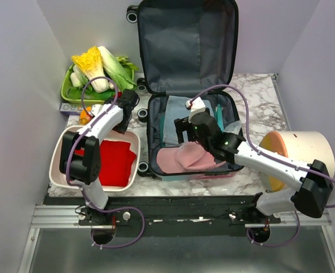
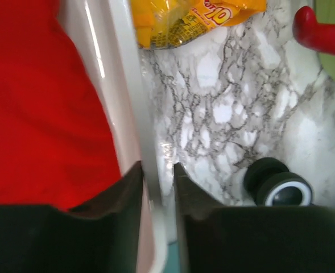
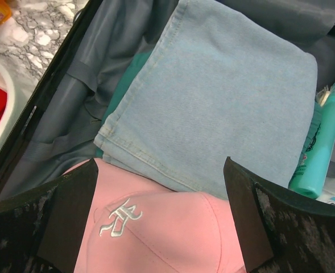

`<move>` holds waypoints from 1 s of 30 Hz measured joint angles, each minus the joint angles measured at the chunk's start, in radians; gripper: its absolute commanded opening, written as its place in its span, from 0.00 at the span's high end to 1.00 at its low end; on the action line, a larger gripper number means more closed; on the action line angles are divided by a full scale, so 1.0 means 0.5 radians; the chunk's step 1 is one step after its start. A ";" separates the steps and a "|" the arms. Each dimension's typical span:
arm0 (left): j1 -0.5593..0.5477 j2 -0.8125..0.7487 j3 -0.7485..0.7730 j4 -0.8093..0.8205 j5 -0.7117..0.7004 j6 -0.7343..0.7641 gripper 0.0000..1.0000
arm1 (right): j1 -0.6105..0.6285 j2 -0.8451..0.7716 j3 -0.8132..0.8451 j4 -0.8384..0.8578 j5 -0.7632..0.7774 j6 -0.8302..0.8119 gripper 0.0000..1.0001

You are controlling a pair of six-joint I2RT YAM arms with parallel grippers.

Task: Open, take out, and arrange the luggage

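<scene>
Marble tabletop (image 1: 258, 91), lilac walls (image 1: 19, 57); the luggage (image 1: 187, 45) lies open mid-table. Right gripper (image 3: 160, 165) gapes empty above its pink cap (image 3: 156, 227). Only the left wrist view shows left gripper (image 2: 157, 168) nearly closed astride white basin (image 2: 119, 85) rim, grip unclear.

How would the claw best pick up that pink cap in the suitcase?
Probably from straight above, pinching the soft crown of the pink cap: it lies topmost, overlapping the folded jeans, and the right claw hangs open over it.
</scene>
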 measured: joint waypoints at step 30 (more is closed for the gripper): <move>-0.150 -0.523 -0.040 1.125 0.857 1.471 0.01 | -0.436 0.097 0.085 -0.023 -0.151 0.002 0.00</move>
